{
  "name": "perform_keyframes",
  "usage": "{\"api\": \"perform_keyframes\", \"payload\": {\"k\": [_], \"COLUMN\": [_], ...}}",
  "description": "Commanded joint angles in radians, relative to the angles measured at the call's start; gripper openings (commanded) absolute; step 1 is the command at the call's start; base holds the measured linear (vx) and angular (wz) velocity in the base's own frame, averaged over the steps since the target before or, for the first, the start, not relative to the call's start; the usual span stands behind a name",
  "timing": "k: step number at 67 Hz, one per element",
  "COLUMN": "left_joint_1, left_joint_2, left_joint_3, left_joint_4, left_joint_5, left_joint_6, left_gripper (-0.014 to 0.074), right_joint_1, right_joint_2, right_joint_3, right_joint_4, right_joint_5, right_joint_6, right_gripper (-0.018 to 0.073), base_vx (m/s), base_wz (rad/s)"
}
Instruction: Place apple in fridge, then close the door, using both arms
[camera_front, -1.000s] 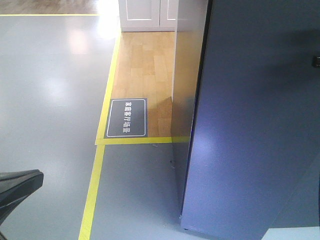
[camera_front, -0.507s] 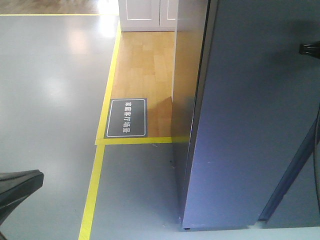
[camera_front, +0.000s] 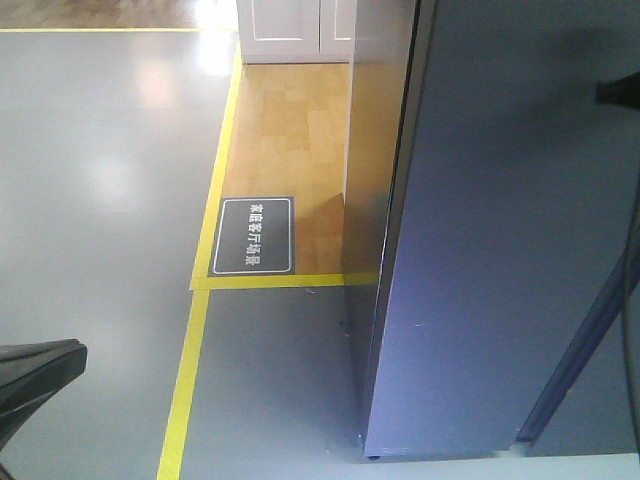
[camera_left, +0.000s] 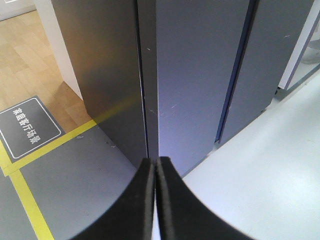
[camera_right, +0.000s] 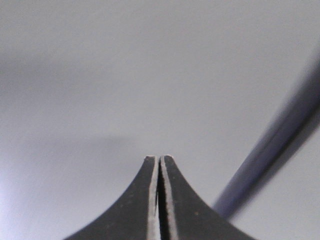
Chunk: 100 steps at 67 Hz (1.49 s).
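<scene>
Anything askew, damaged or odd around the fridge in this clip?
Nothing stands out. The fridge door looks shut against the dark cabinet, with only faint scuffs. Both grippers, left and right, have closed, empty jaws. The apple is not visible.

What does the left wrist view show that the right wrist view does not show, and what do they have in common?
Only the left wrist view shows the floor: the dark sign with white characters, the yellow tape line, the wooden flooring, and the narrow seam between the fridge side and the door. Only the right wrist view shows a blurred grey surface filling the picture, with one dark diagonal stripe. Both show a gripper, the left gripper and the right gripper, with the jaws shut and holding nothing.
</scene>
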<state>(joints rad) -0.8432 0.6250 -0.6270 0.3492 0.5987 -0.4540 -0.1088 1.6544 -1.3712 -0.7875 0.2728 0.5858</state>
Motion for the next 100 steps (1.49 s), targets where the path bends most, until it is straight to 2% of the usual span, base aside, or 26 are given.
{"api": "perform_keyframes", "payload": {"k": [1,8,15,21,27,38,55,85,90,100], "left_joint_1": [-0.004,-0.004,-0.004,-0.004,-0.004,-0.004,-0.004,-0.004,-0.004,-0.004], "left_joint_2": [-0.002,-0.002,-0.002,-0.002,-0.002,-0.002,-0.002,-0.002,-0.002,-0.002], "left_joint_3": [-0.025,-0.025,-0.025,-0.025,-0.025,-0.025,-0.025,-0.025,-0.025,-0.025], "left_joint_4": [0.014,0.014,0.014,0.014,0.014,0.014,0.014,0.014,0.014,0.014], "left_joint_5": [-0.059,-0.059,-0.059,-0.059,-0.059,-0.059,-0.059,-0.059,-0.059,-0.059], "left_joint_6": [-0.011,-0.011,-0.011,-0.011,-0.011,-0.011,-0.011,-0.011,-0.011,-0.011], "left_gripper": [-0.0006,-0.0006,-0.0006,-0.0006,-0.0006,-0.0006,-0.0006,-0.0006,-0.0006,-0.0006], "right_joint_1": [0.038,0.052,0.049,0.049,0.051,0.052,0.052,0.052,0.071,0.157], "right_joint_2": [-0.046,-0.064,-0.109,-0.193,-0.293,-0.51,-0.831,-1.303,-1.349,-1.384], "right_joint_3": [-0.032,-0.032,-0.026,0.048,0.156,0.36,0.552,0.696,0.714,0.755], "right_joint_4": [0.17,0.477,0.735,0.887,0.967,0.955,0.893,0.89,0.883,0.746], "right_joint_5": [0.07,0.144,0.207,0.185,0.134,0.152,0.393,0.751,0.796,0.88], "right_joint_6": [-0.22,-0.471,-0.674,-0.801,-0.83,-0.829,-0.768,-0.718,-0.711,-0.619], "right_gripper": [-0.0003,-0.0003,-0.0003,-0.0003,-0.0003,-0.0003,-0.0003,-0.0003,-0.0003,-0.0003], "base_vx": [0.0,0.0,0.0,0.0,0.0,0.0,0.0,0.0,0.0,0.0], "base_wz": [0.0,0.0,0.0,0.0,0.0,0.0,0.0,0.0,0.0,0.0]}}
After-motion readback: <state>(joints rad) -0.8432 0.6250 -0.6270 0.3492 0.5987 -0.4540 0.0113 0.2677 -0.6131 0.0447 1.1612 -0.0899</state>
